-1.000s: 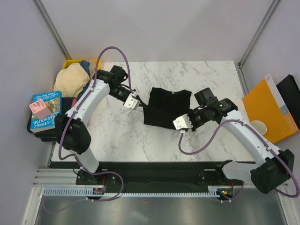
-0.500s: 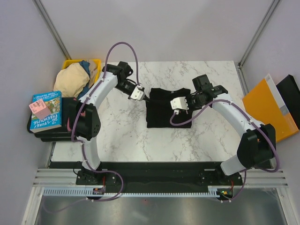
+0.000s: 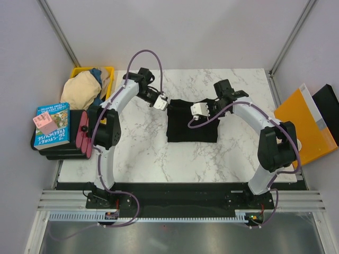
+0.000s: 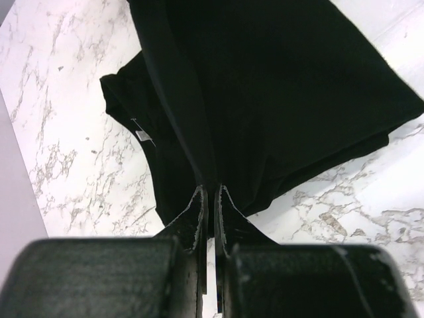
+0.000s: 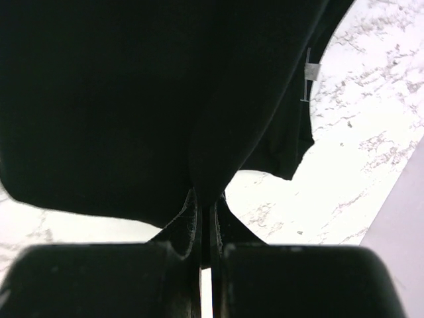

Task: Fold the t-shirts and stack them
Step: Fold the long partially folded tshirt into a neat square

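The black t-shirt [image 3: 192, 124] is a plain, dark, soft cloth gathered into a roughly square doubled-over block on the marble table [image 3: 137, 153], well to the right of the yellow bin [image 3: 79, 70] and a little nearer the arms than it. A small white label [image 4: 141, 136] shows at one folded edge in the left wrist view. The beige t-shirt [image 3: 80, 90] and the blue t-shirt [image 3: 96, 73] sit bunched in and over that bin. The left gripper [image 3: 164, 105] has its jaws pressed almost together, pinching a fold of black cloth at the far corner on the bin's side. The right gripper [image 3: 195, 110] is likewise closed tight on the far edge farther from the bin. The pinched edge runs left to right, away from the bin, and the rest of the cloth spreads from it toward the arms' bases. The block is only slightly wider than deep, and which way the neck points cannot be told.
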### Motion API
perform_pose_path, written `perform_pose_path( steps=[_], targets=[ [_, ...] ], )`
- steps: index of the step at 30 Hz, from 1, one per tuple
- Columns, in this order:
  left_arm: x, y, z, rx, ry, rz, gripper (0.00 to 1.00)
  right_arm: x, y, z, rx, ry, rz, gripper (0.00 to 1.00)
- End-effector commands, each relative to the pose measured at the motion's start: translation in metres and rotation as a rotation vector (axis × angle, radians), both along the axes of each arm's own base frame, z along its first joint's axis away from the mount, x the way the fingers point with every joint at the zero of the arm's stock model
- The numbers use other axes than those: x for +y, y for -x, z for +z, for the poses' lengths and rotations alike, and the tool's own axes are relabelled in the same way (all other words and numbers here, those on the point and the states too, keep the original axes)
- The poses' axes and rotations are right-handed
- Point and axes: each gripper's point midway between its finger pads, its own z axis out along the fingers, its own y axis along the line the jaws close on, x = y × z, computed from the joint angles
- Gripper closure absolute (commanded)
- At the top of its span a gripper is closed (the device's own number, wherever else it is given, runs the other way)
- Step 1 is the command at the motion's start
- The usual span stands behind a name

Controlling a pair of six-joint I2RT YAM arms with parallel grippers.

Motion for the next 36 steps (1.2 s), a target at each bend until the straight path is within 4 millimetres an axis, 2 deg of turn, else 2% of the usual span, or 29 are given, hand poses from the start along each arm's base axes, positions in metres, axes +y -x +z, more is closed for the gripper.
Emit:
perform_pose_path(
  steps=[1,4,14,18,19,20,21,22,23,24,25,26,27,28,29,31,32,34,36],
  targets=[
    [-0.001,-0.026,0.005,-0.133,0.020,-0.019,0.98,-0.005,-0.044,0.017,-0.132,-0.013,-0.086,1.00],
    [-0.001,-0.032,-0.004,-0.133,0.011,-0.009,0.98,-0.005,-0.058,0.011,-0.156,-0.013,-0.113,1.00],
    [-0.005,-0.062,-0.027,-0.157,-0.004,0.039,0.98,-0.006,-0.081,-0.008,-0.175,-0.012,-0.164,0.93],
    [-0.004,-0.076,-0.037,-0.170,-0.016,0.073,0.97,-0.009,-0.093,-0.009,-0.214,-0.026,-0.219,0.77],
    [-0.006,-0.085,-0.036,-0.199,-0.009,0.090,0.97,-0.010,-0.096,-0.009,-0.231,-0.029,-0.239,0.72],
    [-0.007,-0.090,-0.038,-0.182,-0.004,0.128,0.95,-0.009,-0.106,-0.002,-0.286,-0.051,-0.257,0.58],
    [-0.005,-0.099,-0.040,-0.199,-0.016,0.162,0.90,-0.014,-0.104,-0.008,-0.288,-0.049,-0.296,0.51],
    [-0.002,-0.101,-0.050,-0.187,-0.026,0.196,0.84,-0.016,-0.106,-0.009,-0.307,-0.049,-0.309,0.47],
    [-0.006,-0.123,-0.035,-0.258,0.024,0.260,0.72,-0.015,-0.113,-0.004,-0.353,-0.066,-0.319,0.41],
    [-0.002,-0.134,-0.035,-0.291,0.022,0.313,0.68,-0.018,-0.111,-0.010,-0.354,-0.068,-0.338,0.38],
    [0.002,-0.135,-0.047,-0.295,0.029,0.351,0.64,-0.021,-0.113,-0.009,-0.380,-0.067,-0.369,0.35],
    [0.001,-0.151,-0.033,-0.377,0.084,0.387,0.57,-0.023,-0.121,-0.003,-0.428,-0.084,-0.393,0.32],
    [0.004,-0.158,-0.024,-0.433,0.098,0.417,0.55,-0.025,-0.124,-0.003,-0.446,-0.093,-0.424,0.32],
    [0.007,-0.153,-0.037,-0.420,0.088,0.430,0.52,-0.033,-0.128,-0.004,-0.470,-0.071,-0.475,0.32],
    [0.007,-0.159,-0.027,-0.461,0.113,0.443,0.50,-0.034,-0.135,0.003,-0.515,-0.091,-0.505,0.31],
    [0.009,-0.157,-0.029,-0.456,0.106,0.449,0.48,-0.043,-0.142,0.000,-0.532,-0.066,-0.563,0.31],
    [0.009,-0.157,-0.028,-0.454,0.106,0.456,0.47,-0.045,-0.147,0.006,-0.569,-0.078,-0.590,0.32],
    [0.012,-0.156,-0.024,-0.459,0.103,0.464,0.47,-0.050,-0.152,0.006,-0.595,-0.077,-0.633,0.33],
    [0.013,-0.155,-0.019,-0.465,0.111,0.471,0.47,-0.058,-0.160,0.018,-0.662,-0.086,-0.691,0.34]
  ],
)
